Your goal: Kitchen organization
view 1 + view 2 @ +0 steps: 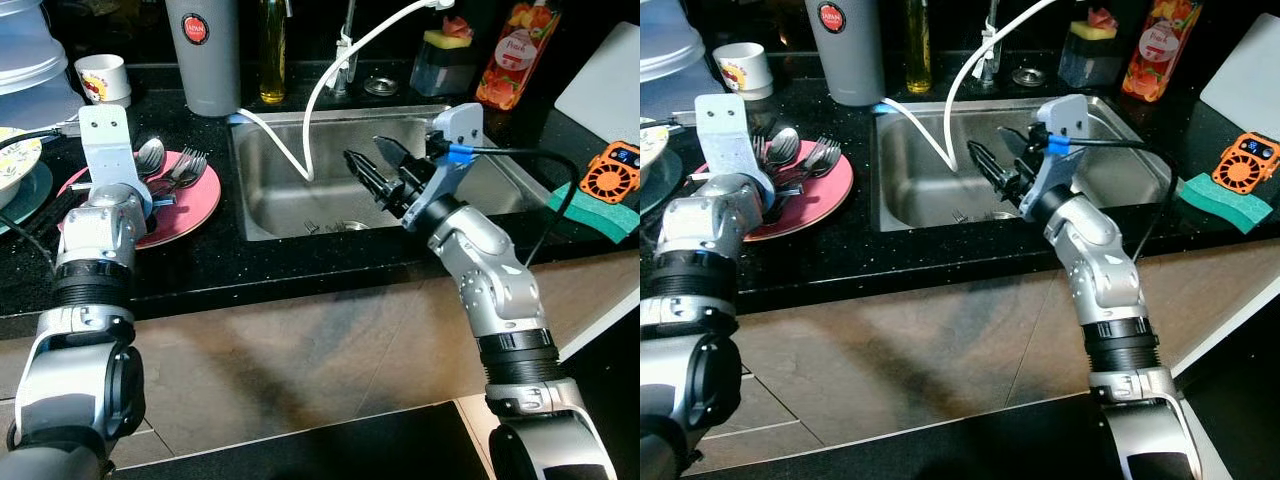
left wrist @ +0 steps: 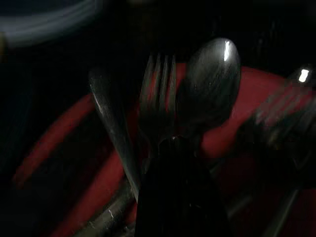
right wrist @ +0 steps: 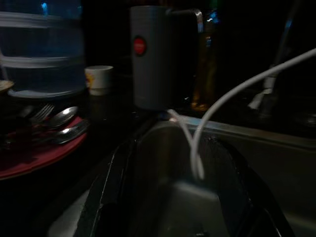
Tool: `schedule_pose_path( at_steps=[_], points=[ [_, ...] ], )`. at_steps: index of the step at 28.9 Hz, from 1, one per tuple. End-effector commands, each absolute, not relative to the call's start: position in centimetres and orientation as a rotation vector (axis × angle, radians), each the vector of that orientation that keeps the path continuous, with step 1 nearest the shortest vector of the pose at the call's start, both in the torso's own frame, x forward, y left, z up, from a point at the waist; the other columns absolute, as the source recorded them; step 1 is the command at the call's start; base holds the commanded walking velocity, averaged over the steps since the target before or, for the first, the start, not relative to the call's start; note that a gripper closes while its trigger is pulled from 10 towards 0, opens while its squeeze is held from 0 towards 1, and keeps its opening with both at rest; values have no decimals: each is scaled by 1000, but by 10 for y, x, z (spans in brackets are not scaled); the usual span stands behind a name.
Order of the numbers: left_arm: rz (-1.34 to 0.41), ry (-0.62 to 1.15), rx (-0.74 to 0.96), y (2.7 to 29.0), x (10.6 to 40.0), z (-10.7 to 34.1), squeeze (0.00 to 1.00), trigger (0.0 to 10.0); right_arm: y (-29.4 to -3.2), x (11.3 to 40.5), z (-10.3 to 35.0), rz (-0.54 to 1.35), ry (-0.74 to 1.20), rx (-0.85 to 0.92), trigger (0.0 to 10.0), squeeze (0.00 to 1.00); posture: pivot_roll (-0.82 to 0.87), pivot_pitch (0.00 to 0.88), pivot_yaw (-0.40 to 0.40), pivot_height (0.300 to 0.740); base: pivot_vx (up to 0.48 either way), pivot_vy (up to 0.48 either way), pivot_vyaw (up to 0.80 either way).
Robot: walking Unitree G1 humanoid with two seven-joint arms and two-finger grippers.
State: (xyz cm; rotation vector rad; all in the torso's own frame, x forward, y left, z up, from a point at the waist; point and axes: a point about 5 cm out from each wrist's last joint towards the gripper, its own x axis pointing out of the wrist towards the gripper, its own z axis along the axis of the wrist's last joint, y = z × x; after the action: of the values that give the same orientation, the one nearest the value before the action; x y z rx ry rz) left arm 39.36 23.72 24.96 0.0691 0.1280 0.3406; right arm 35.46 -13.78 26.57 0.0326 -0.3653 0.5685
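A red plate [image 1: 200,205] lies on the black counter left of the sink and carries several forks [image 1: 190,160] and spoons [image 1: 150,155]. My left gripper [image 2: 173,145] hangs low over that plate, its fingers hidden behind the wrist mount in the eye views. The left wrist view shows them shut as one dark mass on a fork [image 2: 158,98] and a spoon [image 2: 210,84]. My right gripper [image 1: 375,165] hovers over the steel sink [image 1: 285,190], open and holding nothing. A white hose [image 1: 320,90] dangles into the basin beside it.
Behind the plate stand a grey canister [image 1: 205,50], a mug [image 1: 102,75] and an oil bottle [image 1: 272,50]. A bowl [image 1: 15,160] sits far left. Right of the sink lie a green sponge [image 1: 590,210], an orange fan [image 1: 612,172] and a white board [image 1: 605,70].
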Motion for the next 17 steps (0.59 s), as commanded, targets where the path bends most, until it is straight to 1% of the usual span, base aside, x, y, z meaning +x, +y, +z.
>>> schedule_pose_path(
  at_steps=[1, 3, 5, 8, 9, 10, 13, 17],
  points=[
    [332, -18, 169, 232, 392, 273, 0, 10000, -144, 353, 266, 541, -387, 36, 10000, 0, 123, 44, -19, 740, 0, 0, 0],
    [282, -131, 167, 222, 388, 292, 0, 10000, -148, 352, 270, 499, -412, 81, 10000, 0, 121, 46, -20, 740, 0, 0, 0],
    [265, -186, 158, 219, 385, 302, 0, 10000, -152, 353, 272, 458, -427, 124, 10000, 0, 121, 46, -20, 740, 0, 0, 0],
    [271, -221, 166, 220, 384, 308, 0, 10000, -158, 357, 273, 403, -435, 165, 10000, 0, 124, 46, -24, 740, 0, 0, 0],
    [271, -231, 174, 220, 384, 310, 0, 10000, -162, 360, 274, 358, -438, 142, 10000, 0, 122, 46, -25, 740, 0, 0, 0],
    [267, -245, 186, 219, 384, 313, 0, 10000, -170, 365, 274, 286, -413, 129, 10000, 0, 123, 47, -26, 740, 0, 0, 725],
    [265, -255, 192, 218, 383, 315, 0, 10000, -175, 369, 273, 229, -385, 106, 10000, 0, 123, 47, -26, 740, 0, 0, 740],
    [250, -263, 196, 215, 383, 315, 0, 10000, -187, 371, 277, 159, -408, 129, 10000, 0, 121, 47, -25, 740, 0, 0, 770]
  ],
)
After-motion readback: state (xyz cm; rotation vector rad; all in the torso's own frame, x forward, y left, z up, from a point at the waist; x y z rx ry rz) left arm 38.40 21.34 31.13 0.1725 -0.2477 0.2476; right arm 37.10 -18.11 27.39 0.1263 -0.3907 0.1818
